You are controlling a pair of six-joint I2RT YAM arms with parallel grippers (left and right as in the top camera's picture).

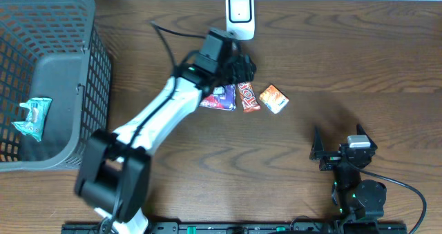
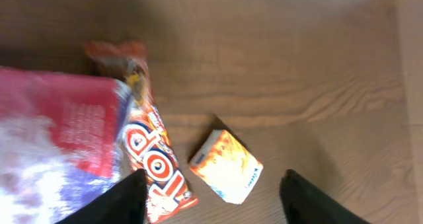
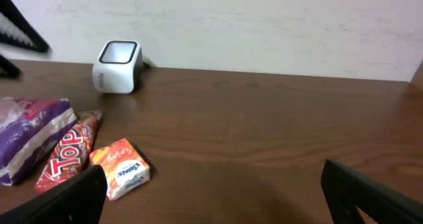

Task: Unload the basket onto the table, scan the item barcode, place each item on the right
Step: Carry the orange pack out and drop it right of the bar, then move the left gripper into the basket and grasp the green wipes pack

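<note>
A smooth, faintly sheened grain is seen on the dark brown wooden table (image 1: 359, 68). The white box-shaped plastic scanner (image 1: 239, 14) looks glossy. Shiny film is shown on the red bar wrapper (image 2: 149, 164), the small orange packet (image 2: 227, 166) and the crinkled purple-and-red bag (image 2: 59, 138). The grey mesh basket (image 1: 103, 75) appears to be matt plastic.

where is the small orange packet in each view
Overhead: orange packet just right of centre, with the red bar on its left.
Left wrist: orange packet low centre, right of the red bar.
Right wrist: orange packet lower left, right of the red bar.
Shared landmark: the red bar, always beside it on the left.
</note>
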